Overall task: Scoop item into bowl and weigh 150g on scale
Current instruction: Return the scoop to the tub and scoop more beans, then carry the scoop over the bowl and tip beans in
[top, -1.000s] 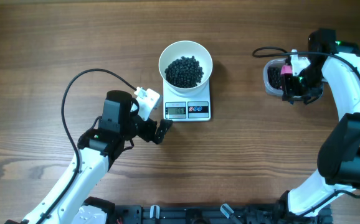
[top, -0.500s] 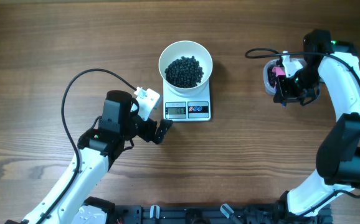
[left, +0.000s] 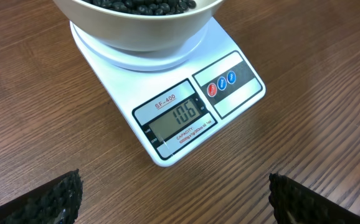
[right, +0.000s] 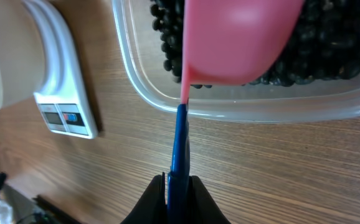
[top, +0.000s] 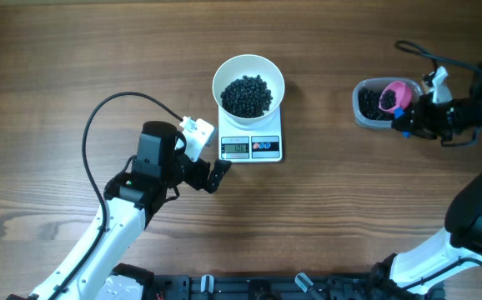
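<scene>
The white bowl [top: 222,73] holds a heap of black beans [top: 247,95] and stands on the white scale [top: 250,133]. In the left wrist view the bowl [left: 136,31] sits above the display [left: 177,115], which reads 106. My left gripper [top: 217,176] hangs open just off the scale's front left corner, with nothing between its fingers [left: 49,199]. At the right, my right gripper [top: 414,117] is shut on the blue handle [right: 179,143] of a pink scoop [top: 394,97]. The scoop head [right: 236,37] lies over a clear tub [top: 366,107] of beans [right: 329,56].
A black cable [top: 99,133] loops over the wood table left of the left arm. A black rail [top: 249,287] runs along the table's front edge. The scale [right: 68,112] shows at the left in the right wrist view.
My right gripper has swung right and turned, drawing back from over the tub; the pink scoop head now shows above the tub. The left arm, bowl and scale have not moved.
</scene>
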{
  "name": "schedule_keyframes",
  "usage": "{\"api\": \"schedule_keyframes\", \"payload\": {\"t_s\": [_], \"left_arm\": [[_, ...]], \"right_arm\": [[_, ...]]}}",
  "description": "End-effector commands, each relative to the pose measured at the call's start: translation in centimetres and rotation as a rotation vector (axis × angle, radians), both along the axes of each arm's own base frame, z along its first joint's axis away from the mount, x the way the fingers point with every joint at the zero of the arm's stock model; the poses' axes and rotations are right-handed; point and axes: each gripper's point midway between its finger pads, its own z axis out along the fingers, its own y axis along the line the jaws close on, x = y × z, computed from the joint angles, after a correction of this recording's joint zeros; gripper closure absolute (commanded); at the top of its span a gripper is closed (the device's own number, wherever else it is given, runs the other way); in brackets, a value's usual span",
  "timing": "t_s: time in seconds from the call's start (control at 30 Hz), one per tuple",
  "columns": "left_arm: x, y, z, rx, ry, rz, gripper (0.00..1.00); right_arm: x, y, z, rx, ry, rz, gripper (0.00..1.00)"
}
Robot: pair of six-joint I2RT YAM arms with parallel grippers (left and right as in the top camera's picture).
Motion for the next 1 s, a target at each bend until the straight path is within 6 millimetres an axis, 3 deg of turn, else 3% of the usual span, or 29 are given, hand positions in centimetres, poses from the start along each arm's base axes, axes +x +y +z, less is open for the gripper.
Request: {"api": "schedule_keyframes", "payload": {"t_s": [0.0,0.37,0.7,0.97], "left_arm": [[0.0,0.0,-0.1,0.002,0.002,0.004,0.0],[0.0,0.0,-0.1,0.001,0.002,0.004,0.0],[0.0,0.0,-0.1,0.001,0.002,0.004,0.0],[0.0,0.0,-0.1,0.001,0.002,0.004,0.0]], "right_arm": [[0.3,0.6,0.3,0.105,-0.046,0.01,0.96],[0.6,4.1,4.0,0.341,-0.212,0.097,0.96],[1.9,12.3,6.9,0.365,-0.216,0.303,0.96],[2.4,19.6,9.1,0.166,-0.203,0.499,0.96]]}}
